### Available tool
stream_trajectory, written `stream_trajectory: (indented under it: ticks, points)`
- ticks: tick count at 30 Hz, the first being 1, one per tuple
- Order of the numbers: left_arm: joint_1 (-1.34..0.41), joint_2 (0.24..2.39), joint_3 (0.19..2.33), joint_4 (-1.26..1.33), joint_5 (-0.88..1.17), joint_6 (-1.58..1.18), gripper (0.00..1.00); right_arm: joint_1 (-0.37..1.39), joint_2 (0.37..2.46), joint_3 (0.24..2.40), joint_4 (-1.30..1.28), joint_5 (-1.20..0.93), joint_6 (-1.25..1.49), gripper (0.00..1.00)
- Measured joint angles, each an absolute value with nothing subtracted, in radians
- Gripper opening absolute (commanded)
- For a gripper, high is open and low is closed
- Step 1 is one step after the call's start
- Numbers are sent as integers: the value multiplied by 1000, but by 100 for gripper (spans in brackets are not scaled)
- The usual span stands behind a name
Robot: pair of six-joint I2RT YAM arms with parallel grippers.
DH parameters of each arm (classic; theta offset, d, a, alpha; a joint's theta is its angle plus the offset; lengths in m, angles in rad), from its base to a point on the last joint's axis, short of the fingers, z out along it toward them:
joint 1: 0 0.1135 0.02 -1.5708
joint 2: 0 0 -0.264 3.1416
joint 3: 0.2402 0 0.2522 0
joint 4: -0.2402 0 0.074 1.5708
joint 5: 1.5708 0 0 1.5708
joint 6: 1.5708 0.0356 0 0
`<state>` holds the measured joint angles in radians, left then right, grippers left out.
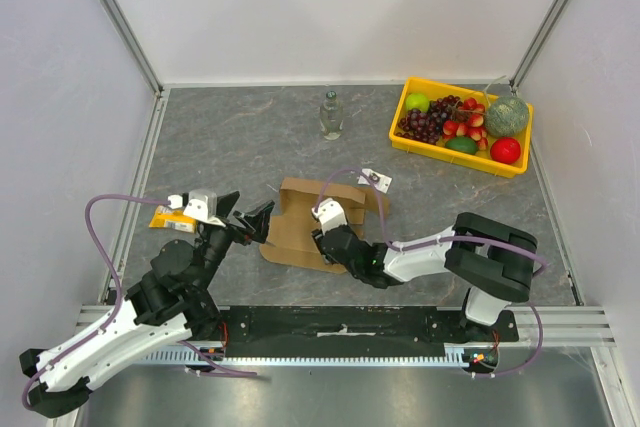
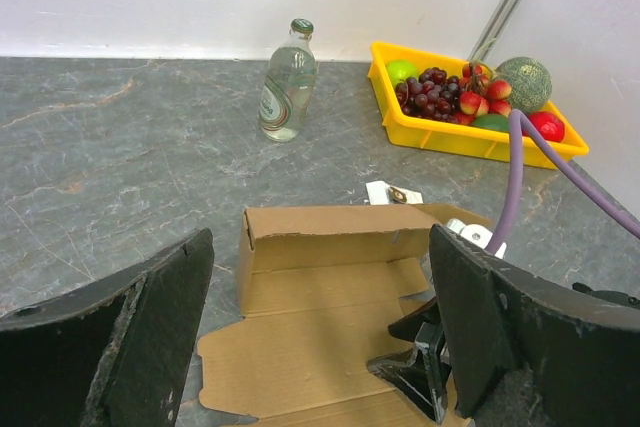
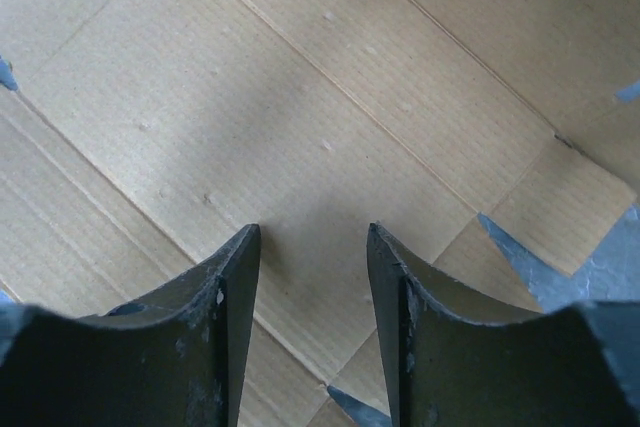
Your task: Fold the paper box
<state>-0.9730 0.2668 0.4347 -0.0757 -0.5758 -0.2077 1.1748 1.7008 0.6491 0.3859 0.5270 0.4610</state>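
Observation:
The paper box [image 1: 300,219] is brown corrugated cardboard lying mid-table, its far wall [image 2: 330,237] and left end flap folded upright, its near panels flat. My left gripper [image 1: 248,217] sits at the box's left edge, open and empty; in the left wrist view [image 2: 320,237] its wide-spread jaws frame the box. My right gripper [image 1: 322,244] points down over the box's flat near panel. It also shows in the right wrist view [image 3: 312,230], jaws a little apart with nothing between them, tips at or just above the cardboard [image 3: 300,97]. Its dark fingers [image 2: 430,362] show at the box's right side.
A glass bottle [image 1: 331,115] stands behind the box, seen also in the left wrist view [image 2: 287,82]. A yellow tray [image 1: 440,152] of fruit sits at the back right. A small white tag [image 1: 375,179] lies behind the box. A yellow packet [image 1: 168,218] lies at the left.

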Motion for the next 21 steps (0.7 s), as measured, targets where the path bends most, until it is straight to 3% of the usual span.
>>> stream_trajectory:
  ticks: [11,21]
  points:
    - [-973,267,435,-76,-586,-208,94,1137,1691,628,452,395,207,51]
    - [-973,267,435,-76,-595,-208,94,1108,1554,530,400,333,129,53]
